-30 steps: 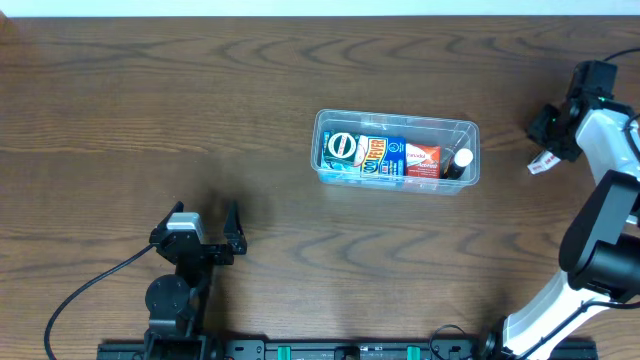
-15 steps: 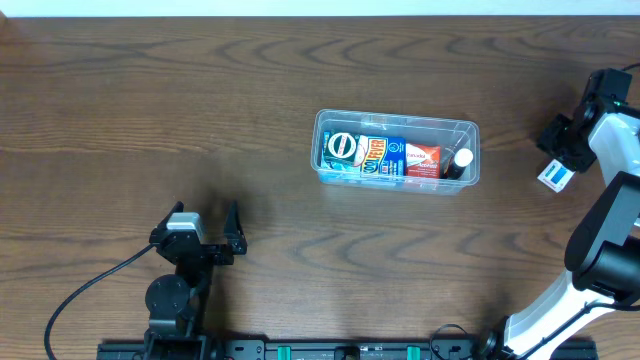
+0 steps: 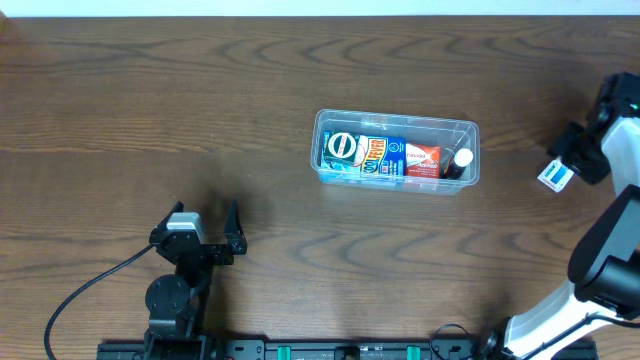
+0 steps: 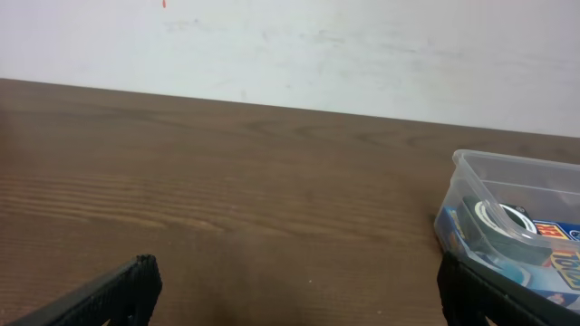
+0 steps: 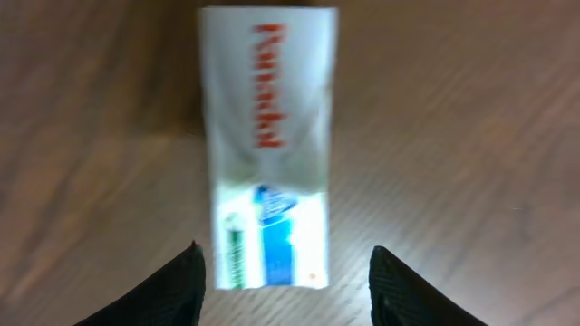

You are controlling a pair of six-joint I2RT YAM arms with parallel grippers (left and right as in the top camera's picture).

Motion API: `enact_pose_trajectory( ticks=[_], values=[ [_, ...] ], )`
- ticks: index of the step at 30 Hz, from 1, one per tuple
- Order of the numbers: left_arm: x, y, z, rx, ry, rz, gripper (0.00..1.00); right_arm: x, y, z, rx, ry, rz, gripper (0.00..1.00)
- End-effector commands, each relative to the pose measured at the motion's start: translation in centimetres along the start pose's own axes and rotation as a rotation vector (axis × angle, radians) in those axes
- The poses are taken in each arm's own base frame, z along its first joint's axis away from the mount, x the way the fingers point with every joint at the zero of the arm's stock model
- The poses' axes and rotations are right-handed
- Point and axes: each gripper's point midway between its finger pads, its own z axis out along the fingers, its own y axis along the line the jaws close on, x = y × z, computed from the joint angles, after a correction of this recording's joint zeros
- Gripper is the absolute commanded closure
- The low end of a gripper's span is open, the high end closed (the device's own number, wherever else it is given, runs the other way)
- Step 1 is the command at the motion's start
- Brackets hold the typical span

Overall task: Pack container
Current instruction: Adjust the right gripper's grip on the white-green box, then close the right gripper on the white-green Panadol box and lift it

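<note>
Right wrist view: the right gripper (image 5: 285,276) holds its fingers (image 5: 186,281) wide apart and empty, astride a white red-lettered carton (image 5: 267,136) on the table (image 5: 471,109). Centre, lower, squeeze its long sides; the container (image 3: 398,118) sits mid-table, well apart.

The wood-grain table (image 3: 200,100) carried a small white carton (image 3: 552,176) with red lettering and a blue-and-green panel, lying flat near the right edge, well apart from the container (image 3: 400,122). Inside the container, left to right, sat a round black-and-white item (image 3: 343,149), a blue box (image 3: 376,158), a red-and-white box (image 3: 422,159) and a dark bottle (image 3: 459,161) with a white cap. A black cable (image 3: 90,285) curved across the near-left corner, and a white wall (image 4: 317,45) stood behind the table's far edge.
</note>
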Motion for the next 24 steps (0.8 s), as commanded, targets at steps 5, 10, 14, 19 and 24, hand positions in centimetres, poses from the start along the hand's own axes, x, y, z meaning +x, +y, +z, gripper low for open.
enact_pose_trajectory(
  ticks=[5, 10, 14, 19, 24],
  values=[
    [1.6, 0.2, 0.1, -0.010, 0.053, 0.014, 0.02, -0.3, -1.3, 2.0, -0.006, -0.018, 0.056, 0.39],
    [1.6, 0.2, 0.1, -0.009, 0.053, 0.014, 0.02, -0.8, 0.1, 2.1, -0.075, -0.035, 0.021, 0.31],
    [1.6, 0.2, 0.1, -0.009, 0.053, 0.014, 0.02, -0.7, 0.1, 2.2, -0.075, -0.033, 0.022, 0.22],
    [1.6, 0.2, 0.1, -0.009, 0.053, 0.014, 0.02, -0.8, 0.2, 2.8, -0.074, -0.031, 0.021, 0.16],
    [1.6, 0.2, 0.1, -0.009, 0.053, 0.014, 0.02, -0.9, 0.7, 4.4, -0.082, -0.028, 0.003, 0.16]
  ],
)
